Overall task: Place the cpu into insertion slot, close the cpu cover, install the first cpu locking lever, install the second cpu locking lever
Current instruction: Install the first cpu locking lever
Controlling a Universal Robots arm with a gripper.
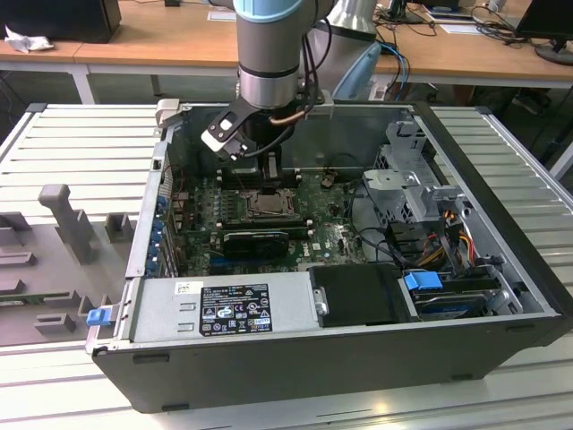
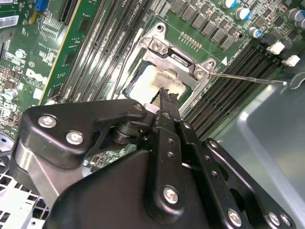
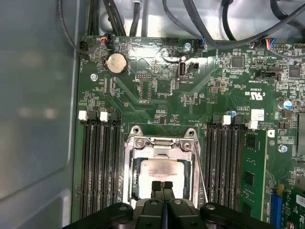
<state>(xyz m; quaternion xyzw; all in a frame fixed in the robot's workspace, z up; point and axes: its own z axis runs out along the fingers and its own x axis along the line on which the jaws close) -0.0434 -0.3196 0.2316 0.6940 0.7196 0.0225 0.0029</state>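
Computer case [image 1: 358, 363]: being shown whole in the exterior view, lying open, with the arm reaching down into it.
Motherboard [image 3: 157, 102]: being seen flat on the case floor in the first wrist view.
Gripper [image 3: 162, 187]: being held over the cpu's edge, jaws pressed together and pinching nothing. Contact cannot be told.
Insertion slot [image 1: 268, 204]: being occupied by the cpu, mid-board.
Cpu cover [image 3: 162, 143]: being seen lying down over the slot. It is judged thin, stiff sheet metal, best pressed on its frame.
Cpu [image 3: 159, 169]: being framed by the cover's window. It is judged light, rigid and fragile, to be held by its edges only.
Locking lever [image 2: 248, 78]: being shown in the second wrist view as a free rod sticking out sideways, and in the first wrist view as a thin line beside the cover. It is judged springy wire, best pushed near its free end.
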